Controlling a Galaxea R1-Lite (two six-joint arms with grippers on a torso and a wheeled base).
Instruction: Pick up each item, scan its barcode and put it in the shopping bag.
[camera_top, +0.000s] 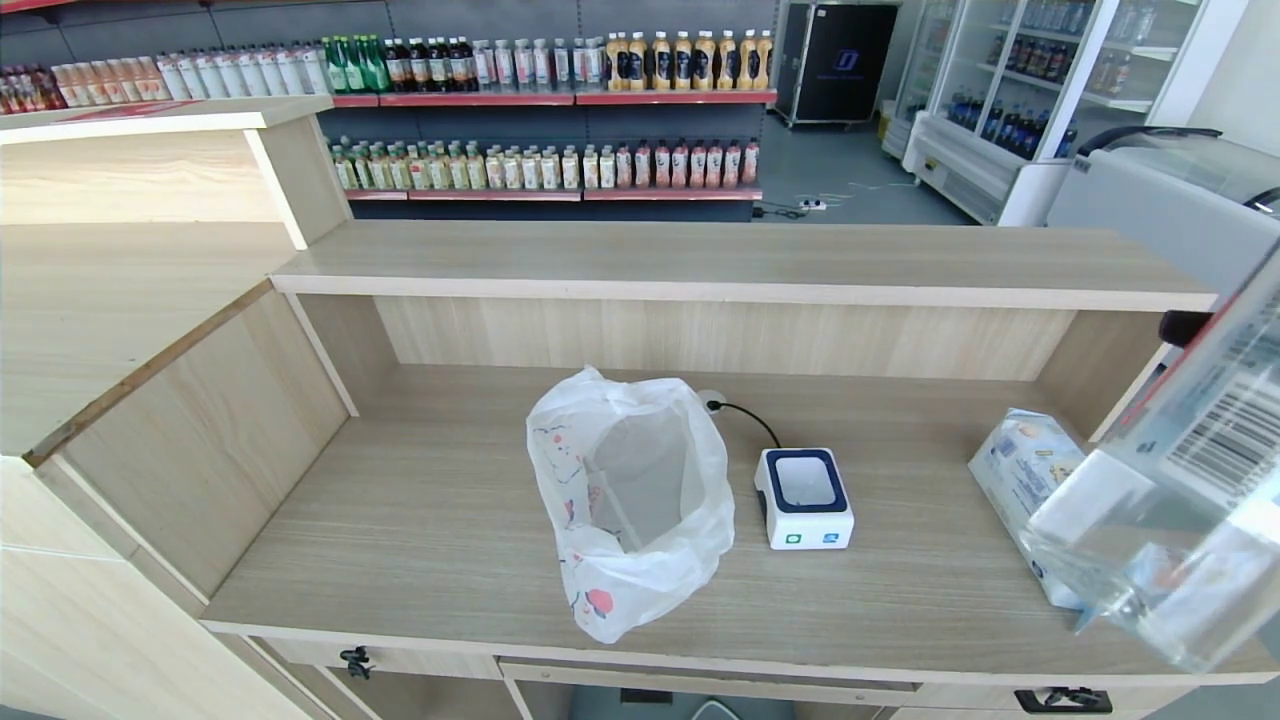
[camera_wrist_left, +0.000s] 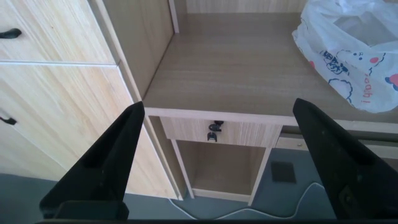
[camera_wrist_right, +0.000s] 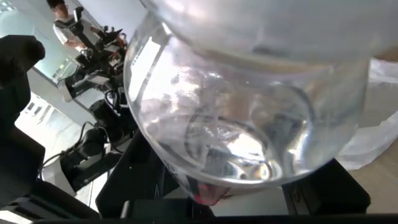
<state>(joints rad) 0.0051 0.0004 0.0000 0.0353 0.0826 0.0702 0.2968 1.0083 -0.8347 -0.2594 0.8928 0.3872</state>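
Pale wood-grain surface (camera_top: 420, 520), translucent white shopping bag (camera_top: 640, 560) with pink-red and blue cartoon prints, white scanner (camera_top: 803, 497) with navy-framed window and small green and blue squares, clear bottle (camera_top: 1170, 520) with black-striped white barcode label, pale blue-and-white packet (camera_top: 1020, 475), black left gripper (camera_wrist_left: 217, 107)

The counter (camera_top: 420, 520) is viewed from above by the head camera, the shopping bag (camera_top: 640, 575) at frame centre. That shopping bag (camera_wrist_left: 354, 62) (its printed side) is shared with the left wrist camera, held low off the counter's front edge. The right wrist lens is set close against a clear bottle (camera_wrist_right: 249, 124).
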